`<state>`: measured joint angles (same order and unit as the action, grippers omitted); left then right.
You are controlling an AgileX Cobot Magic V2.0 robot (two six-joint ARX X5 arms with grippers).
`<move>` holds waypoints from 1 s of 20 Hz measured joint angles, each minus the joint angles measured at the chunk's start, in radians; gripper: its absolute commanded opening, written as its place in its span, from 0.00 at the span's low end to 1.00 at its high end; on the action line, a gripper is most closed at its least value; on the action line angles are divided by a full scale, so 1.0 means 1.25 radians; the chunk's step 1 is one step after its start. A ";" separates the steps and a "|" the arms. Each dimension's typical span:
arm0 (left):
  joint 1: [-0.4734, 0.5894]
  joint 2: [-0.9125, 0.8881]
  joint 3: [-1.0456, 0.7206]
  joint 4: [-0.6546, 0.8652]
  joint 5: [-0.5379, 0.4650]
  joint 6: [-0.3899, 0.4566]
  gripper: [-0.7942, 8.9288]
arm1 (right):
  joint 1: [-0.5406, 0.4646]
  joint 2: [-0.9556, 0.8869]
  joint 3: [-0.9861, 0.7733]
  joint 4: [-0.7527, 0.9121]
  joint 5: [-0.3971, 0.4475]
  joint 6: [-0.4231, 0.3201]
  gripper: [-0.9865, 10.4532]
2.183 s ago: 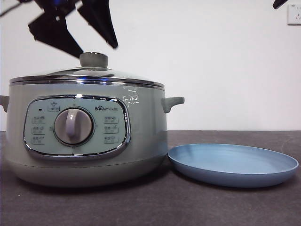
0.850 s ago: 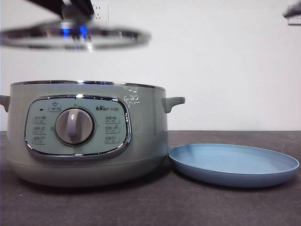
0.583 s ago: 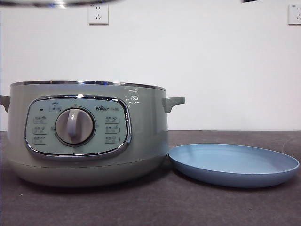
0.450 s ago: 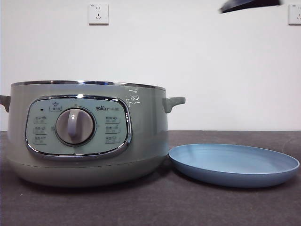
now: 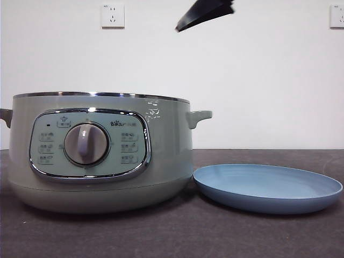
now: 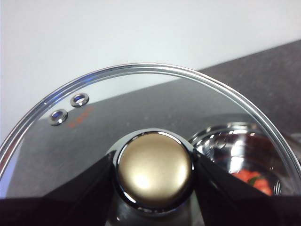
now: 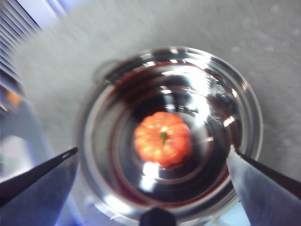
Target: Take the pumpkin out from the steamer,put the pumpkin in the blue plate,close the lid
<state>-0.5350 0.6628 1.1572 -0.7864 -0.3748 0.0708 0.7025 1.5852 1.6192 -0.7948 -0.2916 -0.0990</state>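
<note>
The steamer (image 5: 102, 150) stands lidless at the table's left, with the blue plate (image 5: 267, 185) beside it on the right, bare. Seen from above, the pumpkin (image 7: 163, 138) sits in the middle of the steamer's shiny bowl (image 7: 244, 108). My right gripper (image 7: 153, 151) hangs open high over the pumpkin; in the front view it shows as a black tip (image 5: 205, 13) above the steamer's right side. My left gripper (image 6: 154, 176) is shut on the knob (image 6: 154, 167) of the lid (image 6: 141, 101), held up out of the front view.
Through the lid's glass, part of the steamer's bowl (image 6: 225, 141) shows below. A white wall with two sockets (image 5: 112, 15) (image 5: 337, 15) stands behind the dark table (image 5: 177, 236).
The left gripper took the lid by its knob and lifted it up out of the front view. The right gripper has come in from the top right, moving left to above the steamer.
</note>
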 measured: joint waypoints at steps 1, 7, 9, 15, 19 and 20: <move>0.000 0.000 0.000 -0.011 -0.007 0.000 0.07 | 0.014 0.036 0.048 -0.016 0.025 -0.013 0.64; 0.000 0.005 0.000 -0.018 -0.007 0.000 0.07 | 0.075 0.190 0.121 -0.017 0.115 -0.099 0.64; 0.000 0.005 0.000 -0.018 -0.008 0.000 0.07 | 0.082 0.237 0.121 -0.016 0.117 -0.110 0.64; 0.000 0.005 0.000 -0.024 -0.008 0.000 0.07 | 0.089 0.356 0.121 0.023 0.129 -0.133 0.64; 0.000 0.005 0.000 -0.038 -0.008 0.000 0.07 | 0.093 0.406 0.121 0.022 0.128 -0.143 0.56; 0.000 0.005 0.000 -0.038 -0.008 0.000 0.07 | 0.095 0.406 0.121 0.023 0.129 -0.143 0.39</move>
<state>-0.5350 0.6689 1.1572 -0.8341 -0.3847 0.0711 0.8211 2.0926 1.7706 -0.7662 -0.1307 -0.2775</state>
